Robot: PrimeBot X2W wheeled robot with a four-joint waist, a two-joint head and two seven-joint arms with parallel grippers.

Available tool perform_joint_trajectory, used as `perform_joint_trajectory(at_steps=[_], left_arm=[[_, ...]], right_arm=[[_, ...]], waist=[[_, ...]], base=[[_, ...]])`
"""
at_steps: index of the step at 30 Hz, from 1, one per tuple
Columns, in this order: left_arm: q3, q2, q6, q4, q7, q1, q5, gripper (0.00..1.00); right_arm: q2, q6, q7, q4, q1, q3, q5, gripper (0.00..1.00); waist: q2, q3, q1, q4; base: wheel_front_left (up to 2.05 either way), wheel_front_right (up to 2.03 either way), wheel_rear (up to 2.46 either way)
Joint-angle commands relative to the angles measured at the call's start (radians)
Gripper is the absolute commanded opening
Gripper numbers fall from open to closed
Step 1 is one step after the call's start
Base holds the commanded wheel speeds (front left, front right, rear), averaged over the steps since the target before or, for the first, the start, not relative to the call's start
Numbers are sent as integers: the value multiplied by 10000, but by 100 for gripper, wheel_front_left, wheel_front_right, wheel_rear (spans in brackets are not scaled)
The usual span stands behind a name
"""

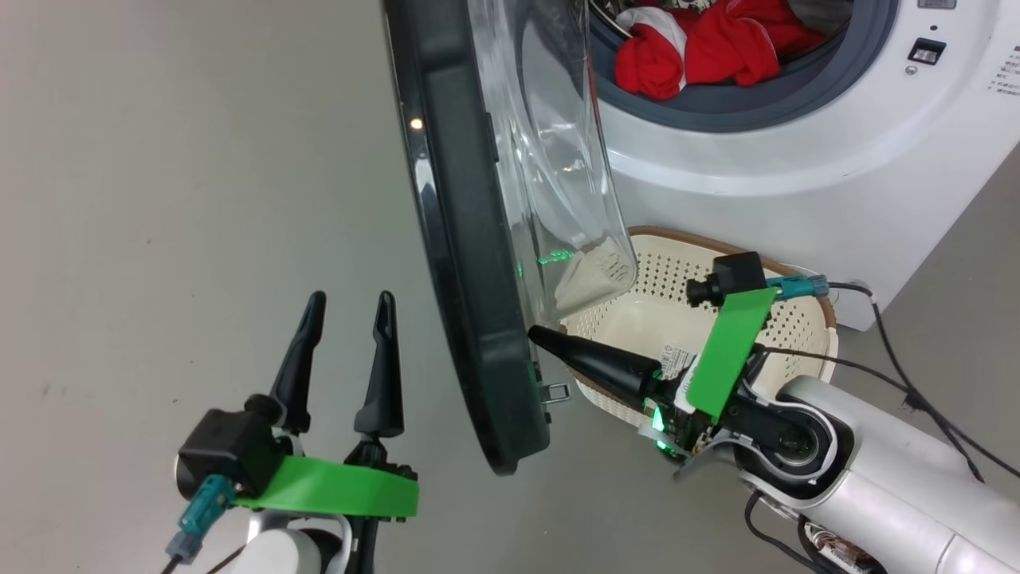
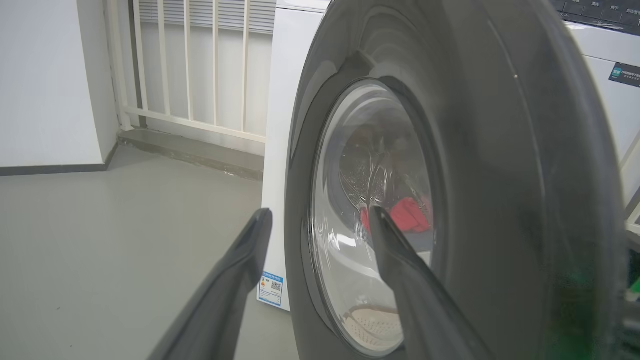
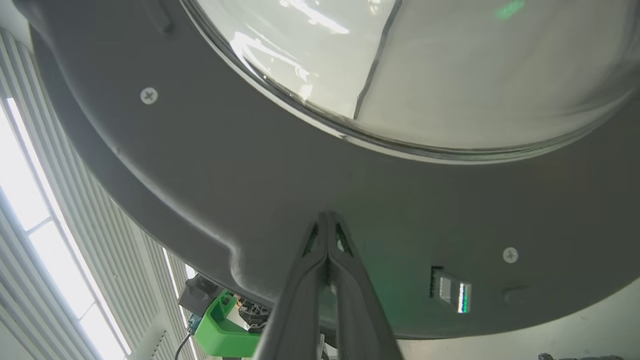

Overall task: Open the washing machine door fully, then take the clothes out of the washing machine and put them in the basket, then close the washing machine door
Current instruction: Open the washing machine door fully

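Lower left, the left claw (image 1: pixel 351 296) hangs spread; at centre the right claw (image 1: pixel 534 330), pressed together, touches the washing machine door (image 1: pixel 462 239) on its inner rim. Best to push steadily leftward, away from the basket (image 1: pixel 661 279) behind; the clothes (image 1: pixel 717 44) wait in the drum, upper right.

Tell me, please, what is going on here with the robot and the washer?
The robot's shut right gripper has its tips against the inner face of the washing machine door, which stands open. The open left gripper hovers empty on the door's outer side. The red clothes lie inside the washing machine; the basket sits on the floor below.
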Motion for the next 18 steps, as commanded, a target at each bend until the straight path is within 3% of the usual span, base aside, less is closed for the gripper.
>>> perform_joint_trajectory(at_steps=[1,2,3,4,12,18], left_arm=[[311,179,55,-254,-80,30,-52,100],[313,179,63,-261,-80,39,-59,100],[314,179,73,-270,-80,45,-64,100],[310,179,89,-281,-80,51,-68,100],[381,179,87,-313,-80,114,-55,100],[398,179,44,-267,-80,220,-5,100]], right_arm=[[17,75,-240,-137,-112,87,-321,0],[-35,75,-445,-77,-147,176,-585,34],[-94,75,-657,-15,-189,288,-897,61],[-128,75,-872,27,-210,382,-1184,100],[-389,75,-2980,272,-331,890,-3721,100],[-355,75,-4435,1130,-407,1205,-5915,100]], waist=[[0,-14,0,-3],[0,-18,0,-7],[0,-22,0,-13],[0,-29,0,-20],[0,-131,0,-126],[0,-301,0,-214]], base=[[0,0,0],[0,0,0],[0,0,0],[0,0,0],[0,0,0],[0,0,0]])
